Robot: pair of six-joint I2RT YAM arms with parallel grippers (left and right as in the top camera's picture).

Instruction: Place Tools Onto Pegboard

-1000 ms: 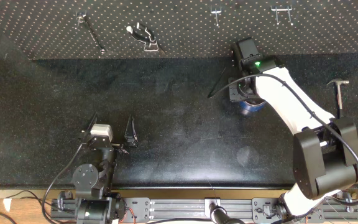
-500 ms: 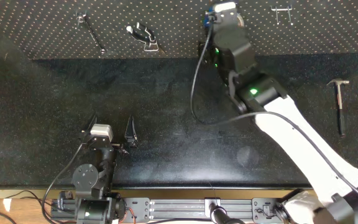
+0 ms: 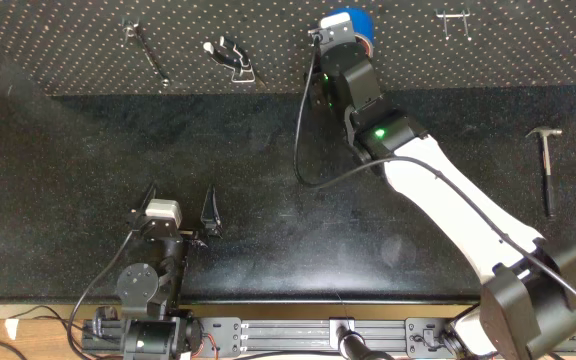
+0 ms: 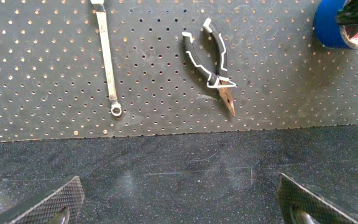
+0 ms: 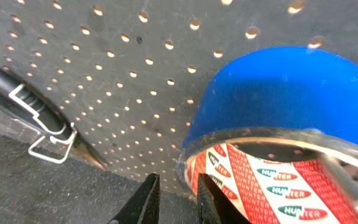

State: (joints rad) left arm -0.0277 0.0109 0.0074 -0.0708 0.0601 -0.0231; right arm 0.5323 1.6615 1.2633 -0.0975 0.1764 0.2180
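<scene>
The blue tape roll (image 3: 356, 18) hangs on the pegboard (image 3: 58, 45), let go by the right gripper (image 5: 176, 200), whose fingers are opening, off the roll's wall. A wrench (image 3: 146, 50) and pliers (image 3: 230, 58) are hung on the board to its left. A hammer (image 3: 545, 165) is laid on the black table (image 3: 268, 180). The left gripper (image 4: 180, 205) is seen near its base, fingers spread wide apart and gripping nothing.

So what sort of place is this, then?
Probably a workshop-style robot test bench: a pegboard hung with a wrench and pliers, a black table, and the right gripper letting go of blue tape hung on the board.
</scene>
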